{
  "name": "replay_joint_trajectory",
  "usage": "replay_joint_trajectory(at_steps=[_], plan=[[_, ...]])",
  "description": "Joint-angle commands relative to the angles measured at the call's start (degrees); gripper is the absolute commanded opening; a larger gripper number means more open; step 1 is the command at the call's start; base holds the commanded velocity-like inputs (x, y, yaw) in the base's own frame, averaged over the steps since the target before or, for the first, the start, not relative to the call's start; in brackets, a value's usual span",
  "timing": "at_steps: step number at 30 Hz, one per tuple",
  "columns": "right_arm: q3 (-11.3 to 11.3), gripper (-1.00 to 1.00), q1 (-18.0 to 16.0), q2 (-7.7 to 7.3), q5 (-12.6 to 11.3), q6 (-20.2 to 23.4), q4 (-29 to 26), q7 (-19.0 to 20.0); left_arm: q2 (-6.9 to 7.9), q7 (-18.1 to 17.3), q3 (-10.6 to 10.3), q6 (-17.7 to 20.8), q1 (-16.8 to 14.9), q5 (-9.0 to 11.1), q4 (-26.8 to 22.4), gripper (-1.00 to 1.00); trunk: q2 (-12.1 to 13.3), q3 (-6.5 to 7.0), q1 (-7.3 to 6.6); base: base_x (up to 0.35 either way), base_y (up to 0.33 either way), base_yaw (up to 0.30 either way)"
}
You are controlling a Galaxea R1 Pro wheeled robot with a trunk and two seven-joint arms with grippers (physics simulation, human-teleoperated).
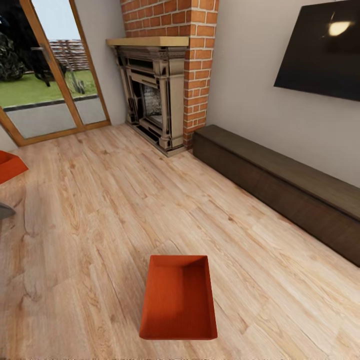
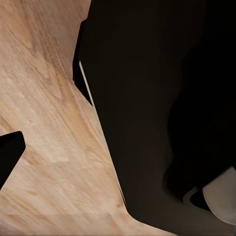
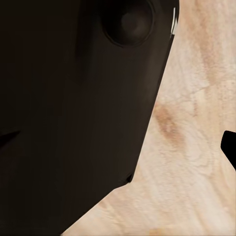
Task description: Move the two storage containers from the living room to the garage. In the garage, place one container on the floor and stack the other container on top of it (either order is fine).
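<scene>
Container (image 1: 178,299) sits open-topped on plank floor (image 1: 100,210), well in front of the fireplace (image 1: 152,95); second container (image 1: 9,166) lies further left. Wrist views face floor beside dark bodywork; end effector states cannot be told.

Left wrist: held close to a broad black body panel (image 2: 147,113), which has a pale rounded part (image 2: 223,196) at one corner.
Left fingertip (image 2: 9,150): 1 black tip at the frame edge.
Left jaws: spread cannot be told.
Right wrist: close against a black housing (image 3: 73,123) with a round recess (image 3: 130,22).
Right fingertip (image 3: 230,147): 1 black tip at the edge.
Right jaws: spread cannot be told.
</scene>
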Motion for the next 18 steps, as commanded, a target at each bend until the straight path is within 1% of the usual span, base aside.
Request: replay_joint_trajectory(at_steps=[1, 8, 18], plan=[[0.30, 1.00, -0.06, 0.03, 0.39, -0.22, 0.16, -0.37, 0.00, 0.01, -0.13, -0.13, -0.01, 0.28, 0.00, 1.00, -0.02, -0.13, 0.00, 0.000, 0.000, 0.000], [0.15, 1.00, -0.06, 0.02, 0.25, -0.20, 0.16, -0.38, 0.00, 0.01, -0.21, -0.13, -0.01, 0.28, 0.00, 1.00, -0.02, -0.67, 0.00, 0.000, 0.000, 0.000], [0.21, 1.00, -0.06, -0.03, 0.57, -0.49, 0.16, -0.07, 0.00, 0.01, -0.17, -0.13, 0.00, 0.28, 0.00, 1.00, -0.02, -0.78, 0.00, 0.000, 0.000, 0.000]])
